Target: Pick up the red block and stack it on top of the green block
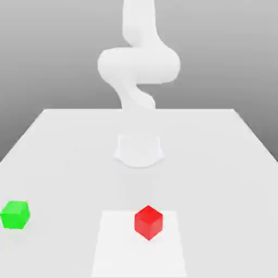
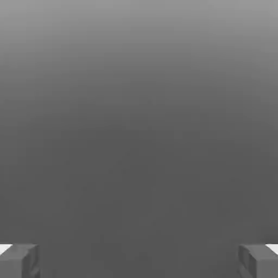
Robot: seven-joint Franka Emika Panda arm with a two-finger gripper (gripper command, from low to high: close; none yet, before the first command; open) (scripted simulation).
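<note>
The red block point(image 1: 148, 221) is a small cube resting on the table near its front edge, about the middle of the exterior view. The green block point(image 1: 15, 214), the same size, sits on the table far toward the exterior view's left, well apart from the red one. In the hand view my gripper point(image 2: 139, 263) is open: its two grey fingertips point(image 2: 19, 261) stand far apart with nothing between them, and plain grey background lies beyond. The white arm point(image 1: 138, 68) rises from its base behind the blocks and leaves the frame upward.
The white table point(image 1: 217, 163) spreads wide around both blocks. The arm's round base point(image 1: 139, 151) stands at the table's middle, behind the red block. A lighter square patch point(image 1: 117, 250) marks the table surface under the red block.
</note>
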